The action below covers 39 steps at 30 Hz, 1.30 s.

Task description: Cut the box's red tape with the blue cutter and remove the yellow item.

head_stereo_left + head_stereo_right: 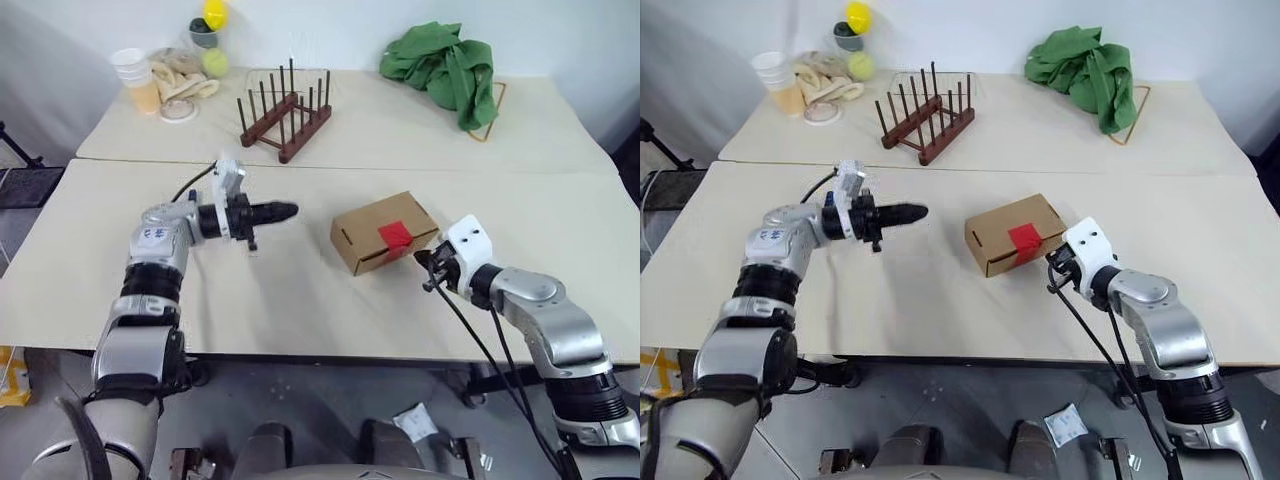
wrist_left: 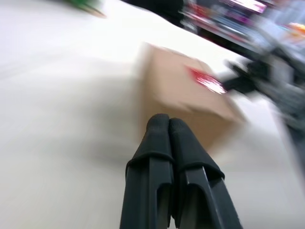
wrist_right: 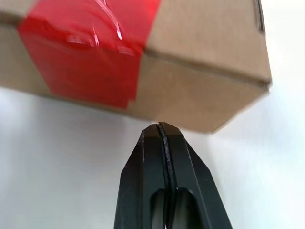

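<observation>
While both arms reach in over the pale table (image 1: 300, 300), the box (image 1: 383, 232) lies between them, closer to the right tool (image 1: 424, 262) than to the left tool (image 1: 283, 210). The right tool has its two black fingers pressed together with nothing between them, and its tip sits just short of the box's lower edge, beside the corner where the red tape (image 1: 394, 235) folds over from the top onto the side wall. From the right wrist, a thin strip of bare table separates the fingertips (image 3: 159, 131) from the cardboard. The left tool also has its fingers together and empty; it points level toward the box's left end, with a stretch of open table between its tip and the carton. A narrow slot shows in the box's side wall facing that tool. Beyond both tools, well apart from the box, stand a wooden peg rack (image 1: 285, 113), a green cloth (image 1: 445, 65) and a stack of cups (image 1: 137, 78), leaving wide bare table all round the box.
</observation>
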Each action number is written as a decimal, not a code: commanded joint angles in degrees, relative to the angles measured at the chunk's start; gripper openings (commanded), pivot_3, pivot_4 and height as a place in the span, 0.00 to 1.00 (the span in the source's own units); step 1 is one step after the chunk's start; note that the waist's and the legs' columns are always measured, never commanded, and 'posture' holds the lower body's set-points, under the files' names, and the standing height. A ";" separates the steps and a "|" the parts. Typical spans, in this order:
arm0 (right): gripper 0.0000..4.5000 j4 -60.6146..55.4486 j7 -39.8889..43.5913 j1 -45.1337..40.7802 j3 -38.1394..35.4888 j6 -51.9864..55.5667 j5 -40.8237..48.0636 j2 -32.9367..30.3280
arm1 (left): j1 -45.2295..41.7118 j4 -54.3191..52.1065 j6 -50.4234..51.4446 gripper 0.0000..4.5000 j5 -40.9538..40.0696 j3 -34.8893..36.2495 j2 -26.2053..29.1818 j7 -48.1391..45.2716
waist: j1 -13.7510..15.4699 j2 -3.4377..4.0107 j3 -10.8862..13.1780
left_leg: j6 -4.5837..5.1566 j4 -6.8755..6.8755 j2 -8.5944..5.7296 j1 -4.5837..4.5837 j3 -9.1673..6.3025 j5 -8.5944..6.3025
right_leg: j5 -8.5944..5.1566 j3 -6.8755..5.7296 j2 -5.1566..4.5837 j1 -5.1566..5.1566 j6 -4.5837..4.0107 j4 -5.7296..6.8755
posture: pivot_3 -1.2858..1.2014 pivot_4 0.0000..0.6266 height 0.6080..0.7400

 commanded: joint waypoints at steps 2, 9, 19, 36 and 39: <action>0.00 -0.35 0.47 -1.27 -0.74 0.35 0.09 -0.21 | -4.63 9.31 -8.27 0.01 3.21 -1.55 -5.30 8.59 | 0.26 0.00 0.00 | 0.00 0.01 0.00 -0.03 0.01 0.00 | 0.00 -0.01 0.00 -0.03 0.00 0.01 | 0.52 0.24 1.00; 0.00 -0.52 0.53 -3.22 0.53 2.13 0.01 0.68 | -8.40 19.20 -15.98 0.01 8.78 -4.53 -11.76 17.89 | -0.23 -0.01 0.01 | 0.00 0.00 0.00 -0.08 0.04 0.00 | 0.00 -0.01 0.00 -0.12 0.00 0.02 | 0.52 0.24 1.00; 0.00 5.09 4.90 -6.47 1.73 -5.61 -1.98 -0.26 | -1.27 9.83 -9.92 0.01 6.85 -8.38 -13.42 -0.74 | -1.29 0.00 0.00 | 0.00 -0.12 0.00 -0.05 0.10 0.00 | 0.00 -0.01 0.00 -0.16 0.00 0.01 | 0.52 0.24 1.00; 0.00 22.06 15.96 -15.13 6.42 -17.71 -6.37 0.73 | 22.32 -34.88 6.46 0.01 4.08 -15.20 -11.91 5.79 | -1.12 0.01 0.00 | 0.00 0.19 0.04 -0.05 0.09 0.00 | 0.01 0.02 0.00 -0.05 -0.02 0.04 | 0.52 0.24 1.00; 0.00 23.70 15.82 -15.62 5.45 -19.87 -6.71 0.74 | 21.70 -34.22 2.02 0.01 5.55 -16.16 -9.63 5.95 | -1.22 0.01 0.00 | 0.00 0.19 0.05 -0.05 0.09 0.00 | 0.02 0.01 -0.01 -0.06 -0.02 0.04 | 0.52 0.24 1.00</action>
